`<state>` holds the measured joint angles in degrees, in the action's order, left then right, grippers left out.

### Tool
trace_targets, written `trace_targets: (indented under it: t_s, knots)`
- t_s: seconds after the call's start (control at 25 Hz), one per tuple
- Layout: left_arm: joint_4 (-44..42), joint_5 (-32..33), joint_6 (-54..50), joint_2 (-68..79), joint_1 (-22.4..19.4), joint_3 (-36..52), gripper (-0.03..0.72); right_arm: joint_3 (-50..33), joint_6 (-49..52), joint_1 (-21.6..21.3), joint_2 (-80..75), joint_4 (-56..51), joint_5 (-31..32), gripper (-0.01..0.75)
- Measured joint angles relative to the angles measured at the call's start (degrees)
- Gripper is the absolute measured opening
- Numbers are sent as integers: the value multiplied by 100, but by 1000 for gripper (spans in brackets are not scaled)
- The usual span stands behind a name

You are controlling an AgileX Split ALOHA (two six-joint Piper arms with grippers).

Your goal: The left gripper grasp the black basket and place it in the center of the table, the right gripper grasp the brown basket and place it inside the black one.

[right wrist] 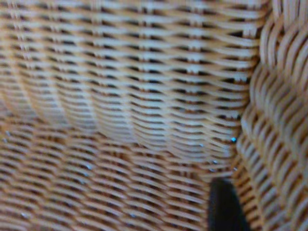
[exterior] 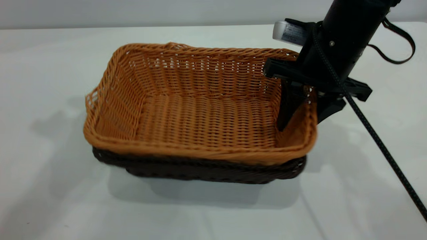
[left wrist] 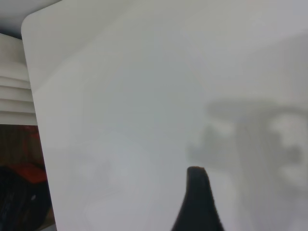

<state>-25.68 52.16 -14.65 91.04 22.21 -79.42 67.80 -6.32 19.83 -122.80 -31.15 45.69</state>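
White table (exterior: 50,200) carried the black basket (exterior: 200,171) at centre, brown basket (exterior: 200,110) nested inside. Right gripper (exterior: 302,110) was opening around brown's right wall. Left gripper (left wrist: 198,202) off aside, fingers open. Final step; release under way.

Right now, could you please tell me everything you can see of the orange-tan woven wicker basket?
The rectangular orange-tan woven wicker basket has flared sides, a braided rim and a small loop handle at its left end. It is empty and sits nested in the dark brown-black wicker basket, whose rim shows beneath it, on the white table. The right arm's black tool straddles its right wall, one finger inside, one outside.
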Motion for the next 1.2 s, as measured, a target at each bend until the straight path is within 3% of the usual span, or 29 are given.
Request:
trace_targets:
  t_s: [0.16, 0.32, 0.76, 1.0, 1.2]
  knots:
    - [0, 16, 1, 0, 0, 0, 507, 400, -5, 3, -21, 373, 167, 469]
    - [0, 56, 1, 0, 0, 0, 507, 951, 2, -8, -33, 716, 748, 517]
    - [17, 232, 51, 0, 0, 0, 507, 1187, 736, -20, 145, 1807, 965, 523]
    - [6, 546, 471, -270, 0, 0, 507, 1187, 815, -31, 1190, 2408, 1565, 508]
    - [18, 1358, 490, -1123, 0, 0, 507, 1187, 865, -37, 2591, 2455, 2326, 478]
